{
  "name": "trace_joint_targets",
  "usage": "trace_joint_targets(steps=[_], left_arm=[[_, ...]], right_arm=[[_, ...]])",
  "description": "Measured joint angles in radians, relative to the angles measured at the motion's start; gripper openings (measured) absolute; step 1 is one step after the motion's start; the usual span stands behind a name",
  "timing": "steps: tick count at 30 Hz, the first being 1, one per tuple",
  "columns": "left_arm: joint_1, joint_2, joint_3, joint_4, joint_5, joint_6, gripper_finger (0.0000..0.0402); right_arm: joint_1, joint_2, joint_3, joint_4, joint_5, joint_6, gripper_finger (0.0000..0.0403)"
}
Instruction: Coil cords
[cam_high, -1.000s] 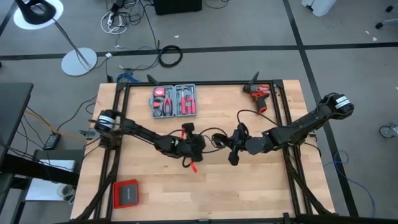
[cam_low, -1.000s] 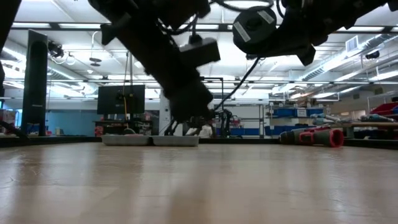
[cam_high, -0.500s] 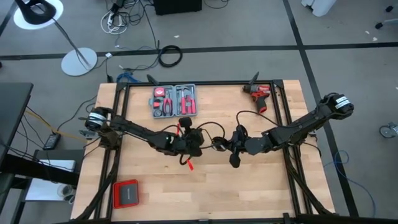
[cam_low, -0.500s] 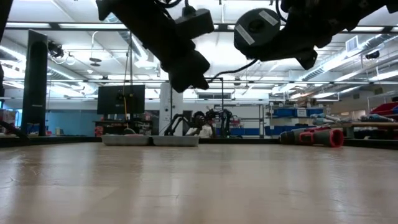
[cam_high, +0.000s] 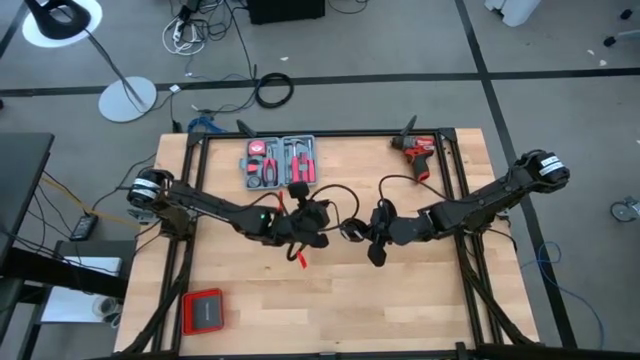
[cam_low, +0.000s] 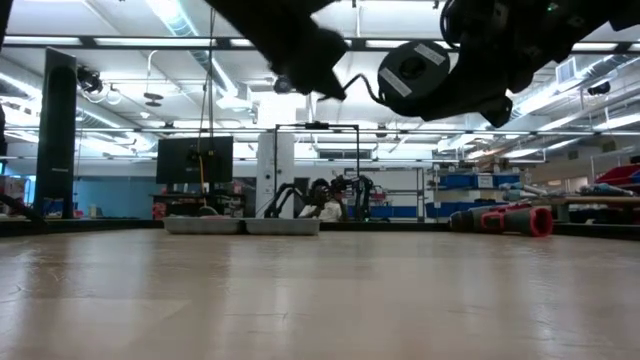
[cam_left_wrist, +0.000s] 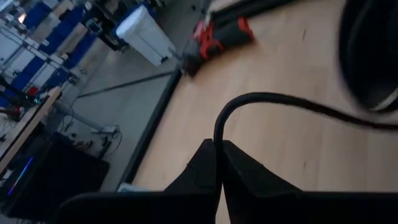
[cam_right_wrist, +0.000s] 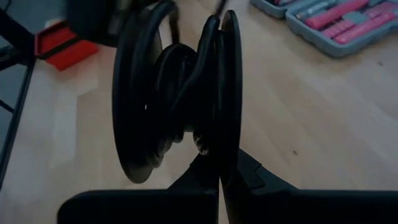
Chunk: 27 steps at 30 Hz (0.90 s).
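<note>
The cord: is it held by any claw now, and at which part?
Yes, by both. The left claw is shut on the cord at a bend along its length. The right claw is shut on the rim of the black spool that carries it.

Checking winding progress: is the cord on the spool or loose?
Partly wound: turns sit on the spool; the cord arcs loose from the left gripper.

A big wooden table (cam_high: 400, 300) with a black frame holds everything. A grey tool case (cam_high: 281, 162) lies open near the far edge, with red and black tools inside. A red drill (cam_high: 417, 152) lies near the far right corner. A small red and black box (cam_high: 203, 312) sits near the front left corner. The middle of the table is bare wood.
</note>
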Motion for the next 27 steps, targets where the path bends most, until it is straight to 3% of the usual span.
trace_joint_targets(steps=[6,19,23,27], left_arm=[[0.002,0.000,0.076,0.005,0.008,0.066,0.0013],[0.018,0.000,0.104,0.092,0.086,0.138,0.0013],[0.018,0.000,0.104,0.125,0.116,0.171,0.0013],[0.012,0.000,0.104,0.130,0.135,0.161,0.0013]], right_arm=[[-0.031,0.013,0.000,0.031,-0.030,0.011,0.0000],[-0.109,0.111,0.009,0.135,-0.104,-0.004,0.0000],[-0.133,0.139,0.038,0.124,-0.102,-0.041,0.0000],[-0.154,0.146,0.069,0.125,-0.035,-0.099,0.0000]])
